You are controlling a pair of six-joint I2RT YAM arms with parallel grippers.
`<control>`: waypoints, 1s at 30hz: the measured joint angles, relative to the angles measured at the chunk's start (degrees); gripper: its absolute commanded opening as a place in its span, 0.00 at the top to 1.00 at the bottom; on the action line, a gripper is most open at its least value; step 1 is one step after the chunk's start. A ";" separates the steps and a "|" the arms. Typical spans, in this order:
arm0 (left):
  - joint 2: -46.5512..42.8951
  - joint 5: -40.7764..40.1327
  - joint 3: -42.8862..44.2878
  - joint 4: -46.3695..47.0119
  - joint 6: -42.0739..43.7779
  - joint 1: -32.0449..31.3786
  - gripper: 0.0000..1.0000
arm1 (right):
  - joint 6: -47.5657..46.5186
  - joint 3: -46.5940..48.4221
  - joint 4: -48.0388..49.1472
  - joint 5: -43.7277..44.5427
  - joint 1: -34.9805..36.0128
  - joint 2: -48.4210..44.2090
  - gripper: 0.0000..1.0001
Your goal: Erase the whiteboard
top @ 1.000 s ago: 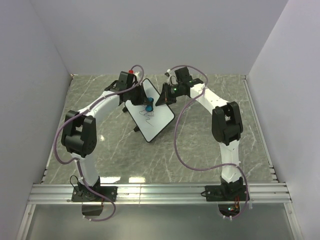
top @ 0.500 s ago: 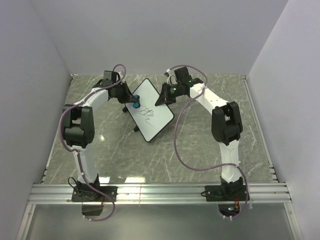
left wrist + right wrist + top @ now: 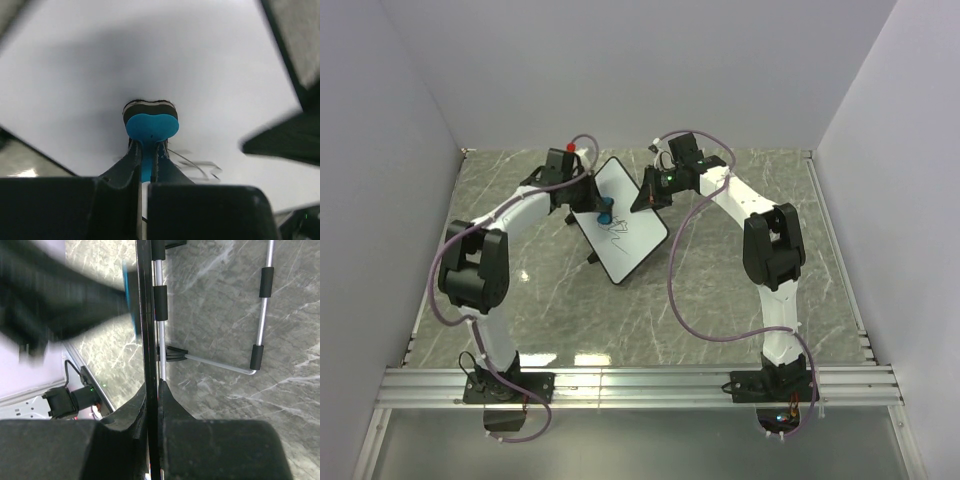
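The whiteboard [image 3: 638, 242] is clamped edgewise by the right tool [image 3: 647, 196], and the blue eraser [image 3: 151, 127], clenched in the left tool [image 3: 145, 152], should be kept flat over the scribbles [image 3: 617, 232].

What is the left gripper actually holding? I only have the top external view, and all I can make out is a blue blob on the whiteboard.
Observer: In the left wrist view, the left gripper is shut on the thin handle of a blue eraser.
Reviewer: Is the pad over the writing?
Observer: Not in that view. The pad faces a bare patch of the whiteboard. The black scribbles lie off to one side, nearer the fingers.
Reviewer: And the right arm?
Observer: In the right wrist view, the right gripper is shut on the whiteboard's thin black edge. A wire stand shows behind the board.
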 measured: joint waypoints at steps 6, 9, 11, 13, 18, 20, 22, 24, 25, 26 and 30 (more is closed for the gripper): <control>-4.20 4.31 -2.93 0.11 1.46 -5.81 1.00 | -0.50 0.00 0.02 -0.04 -0.07 0.00 1.00; -4.59 4.42 -3.96 1.31 0.87 -5.88 1.00 | -0.61 -0.07 0.02 -0.11 -0.11 0.00 1.00; -4.90 4.28 -4.94 2.49 -0.22 -5.73 1.00 | -0.61 -0.31 0.24 -0.11 -0.11 -0.04 1.00; -4.92 4.72 -5.51 3.26 -1.20 -5.18 1.00 | -0.57 -0.96 0.87 -0.09 -0.11 -0.37 1.00; -3.48 6.49 -5.70 3.10 -4.09 -2.64 1.00 | 0.02 -2.60 2.51 0.26 -0.11 -1.20 1.00; -2.86 6.56 -5.68 2.51 -4.24 -1.53 1.00 | 0.20 -2.89 2.80 0.35 -0.11 -1.36 1.00; -2.64 6.67 -5.73 2.12 -4.28 -0.81 1.00 | 0.31 -3.06 2.95 0.39 -0.11 -1.46 1.00; -2.95 6.71 -6.19 2.54 -4.15 -0.87 1.00 | 0.35 -3.17 2.95 0.46 -0.11 -1.62 1.00; -3.32 6.34 -6.71 3.10 -3.91 -1.09 1.00 | 0.35 -3.19 2.91 0.46 -0.11 -1.66 1.00; -3.74 5.79 -7.21 3.67 -3.58 -1.51 1.00 | 0.35 -3.21 2.84 0.48 -0.11 -1.70 1.00; -5.81 2.80 -9.25 5.33 -1.70 -3.80 1.00 | 0.09 -3.56 2.14 0.46 -0.11 -2.12 1.00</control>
